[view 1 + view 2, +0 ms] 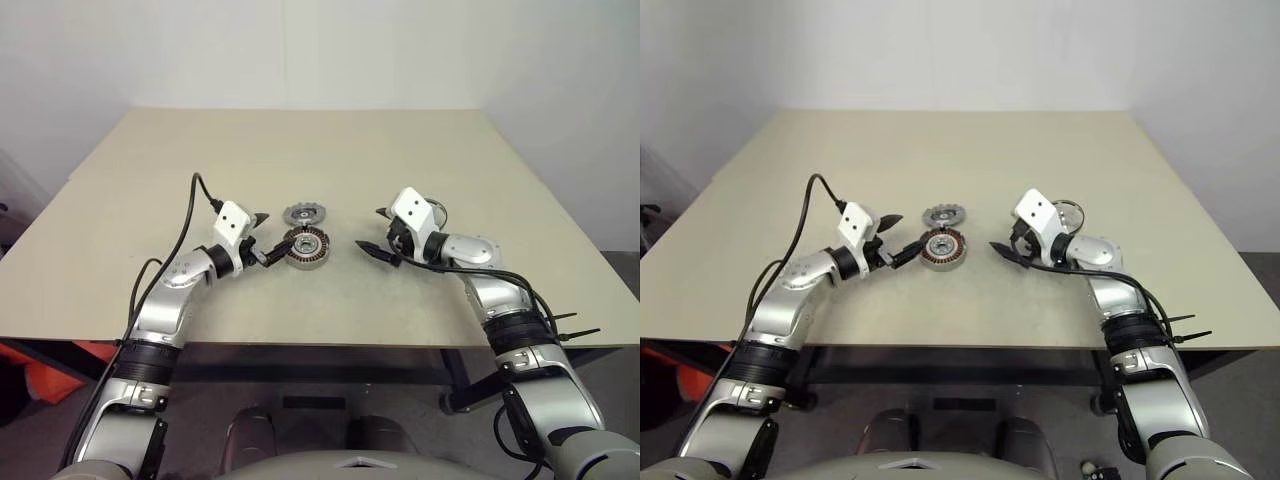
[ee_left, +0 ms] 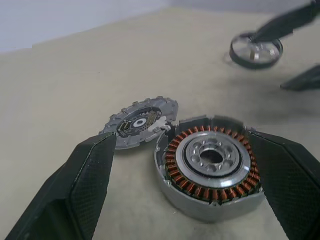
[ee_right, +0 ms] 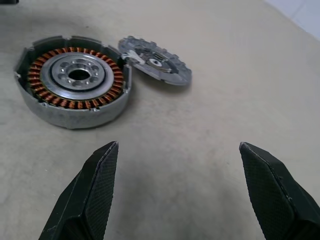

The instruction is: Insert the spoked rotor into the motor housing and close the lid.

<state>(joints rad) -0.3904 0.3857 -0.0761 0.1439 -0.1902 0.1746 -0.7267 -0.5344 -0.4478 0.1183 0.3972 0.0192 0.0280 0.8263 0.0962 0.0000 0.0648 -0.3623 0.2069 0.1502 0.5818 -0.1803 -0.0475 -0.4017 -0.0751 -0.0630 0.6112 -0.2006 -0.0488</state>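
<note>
While both arms reach in over the beige table, the motor housing sits near its middle, open side up, copper windings ringing a silver hub. The lid lies flat just behind the motor housing, its notched edge almost touching the cup's rim. The spoked rotor rests on the table well to the right of the housing, close by the right arm's wrist.

The left claw stands wide open and holds nothing; in its wrist view one black finger sits by the lid and the other just beside the housing's wall, so the cup lies between them. The right claw is also spread wide and empty, pointing toward the housing from the other side, with bare table between.
</note>
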